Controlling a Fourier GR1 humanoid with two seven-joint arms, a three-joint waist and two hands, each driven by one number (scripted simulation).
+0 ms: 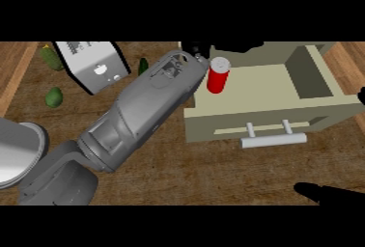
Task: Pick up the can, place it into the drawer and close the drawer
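Fingers of our left hand have let go of the red can, standing inside the open drawer near its left wall, so it is already set down upright.

A toaster, green vegetables and a metal pot sit on the wooden counter.
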